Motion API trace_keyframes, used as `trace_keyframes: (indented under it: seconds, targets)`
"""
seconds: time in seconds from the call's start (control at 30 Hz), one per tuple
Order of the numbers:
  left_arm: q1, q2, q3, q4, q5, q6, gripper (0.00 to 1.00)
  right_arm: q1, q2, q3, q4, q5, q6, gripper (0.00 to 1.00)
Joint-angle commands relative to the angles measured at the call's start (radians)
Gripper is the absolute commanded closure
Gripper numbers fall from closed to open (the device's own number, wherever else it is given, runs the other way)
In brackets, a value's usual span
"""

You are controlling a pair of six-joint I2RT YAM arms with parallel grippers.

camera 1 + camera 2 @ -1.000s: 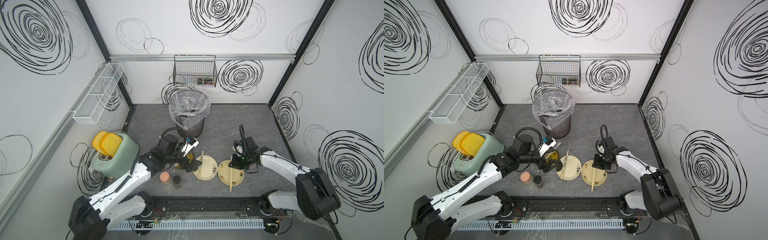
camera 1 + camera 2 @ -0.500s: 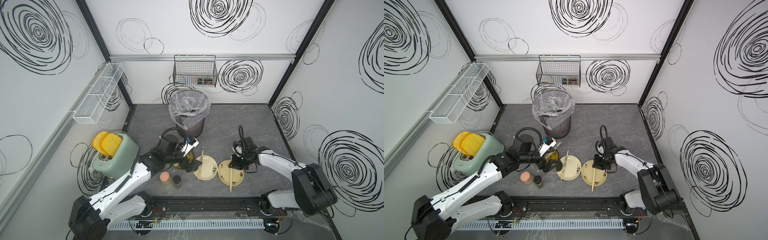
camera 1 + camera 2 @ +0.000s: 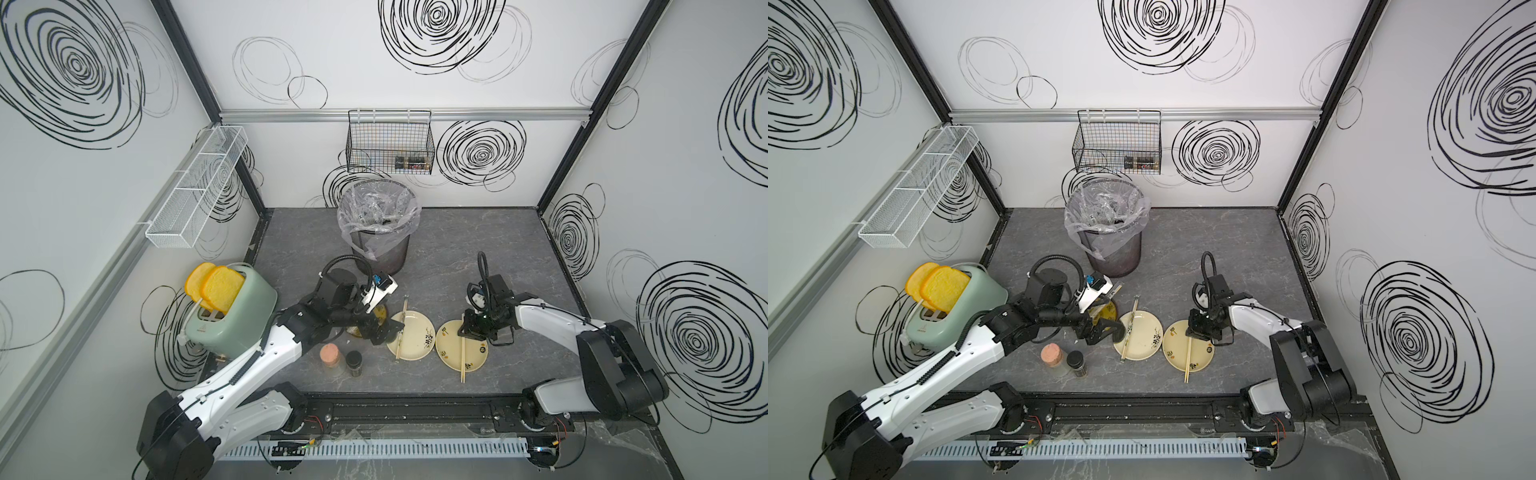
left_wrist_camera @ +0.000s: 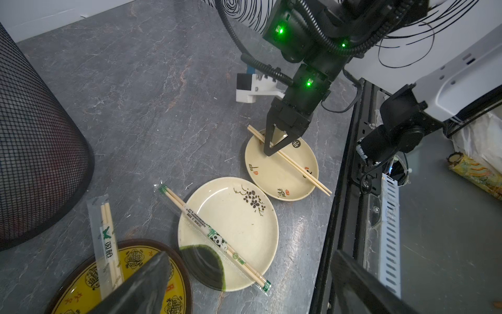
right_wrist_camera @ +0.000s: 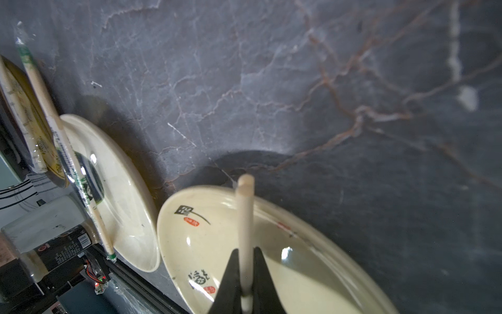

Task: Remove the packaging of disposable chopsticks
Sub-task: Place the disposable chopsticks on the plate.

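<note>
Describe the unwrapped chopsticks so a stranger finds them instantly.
Start at the mesh bin. In front, towards the right arm, a red-stamped cream plate carries the chopstick pair. It alone is bare wood; the neighbouring pairs wear clear sleeves.

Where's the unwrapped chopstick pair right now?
In a top view the bare pair lies across the cream plate nearest the right arm, right gripper pinching its far end, flower plate alongside.

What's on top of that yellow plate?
A pair of chopsticks sealed in a clear sleeve lies across the yellow plate. One end is covered by a finger of the left gripper.
</note>
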Motion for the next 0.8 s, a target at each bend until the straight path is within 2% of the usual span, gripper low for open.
trace_keyframes:
  seconds: [0.0,0.77]
  targets:
    - [-0.005,-0.008,0.005,-0.008,0.009,0.018,0.04,-0.003,0.013,-0.011,0.004,0.017,-0.020,0.86]
    - [-0.006,-0.002,0.007,-0.011,0.016,0.018,0.04,-0.003,-0.025,0.020,-0.053,0.058,-0.020,0.74]
